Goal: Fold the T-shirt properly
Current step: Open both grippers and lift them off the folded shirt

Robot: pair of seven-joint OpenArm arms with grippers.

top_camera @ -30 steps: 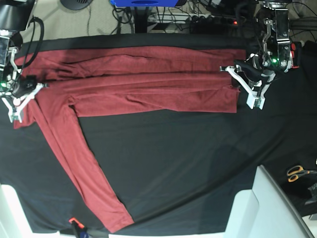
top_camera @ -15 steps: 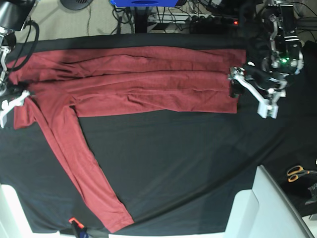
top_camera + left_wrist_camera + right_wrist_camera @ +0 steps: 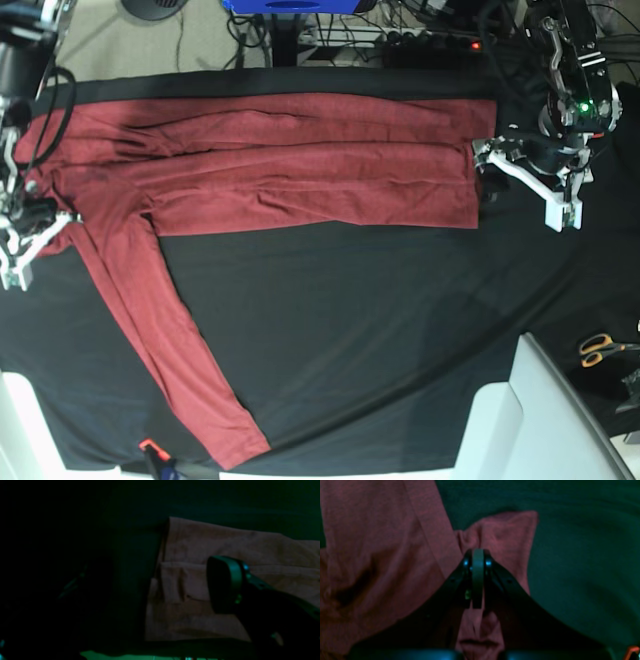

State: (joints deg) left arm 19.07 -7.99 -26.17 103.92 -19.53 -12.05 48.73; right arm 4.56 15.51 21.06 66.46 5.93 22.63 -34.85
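Two grippers sit at opposite ends of the shirt (image 3: 270,165), which lies spread across the black cloth (image 3: 380,320) in the base view. Nearest the lower edge of that frame, one long sleeve (image 3: 170,350) runs diagonally from the shirt's left end down to the bottom, its cuff close to the cloth's lower edge. A white panel (image 3: 530,420) rises at lower right, with scissors (image 3: 600,348) just beyond it near the right edge.

Farther up, the shirt's body stretches as a wide folded band across the upper half of the frame, from the far left almost to the upper right.

At mid-left, the right gripper (image 3: 22,240) rests at the shirt's left end. In the right wrist view its jaws are pressed together on a bunched ridge of the red fabric (image 3: 495,532), so it is clamped on the shirt, with bare cloth to the right of that ridge.

At upper right, the left gripper (image 3: 525,185) stands just off the shirt's right edge, over the black cloth. Its white fingers (image 3: 555,205) are spread well apart and nothing lies between them. The left wrist view is very dark: one dark pad (image 3: 223,585) hangs above the layered hem (image 3: 175,585), and whether it touches the fabric cannot be told.

Cables and a blue object (image 3: 290,5) lie along the top edge, beyond the cloth.
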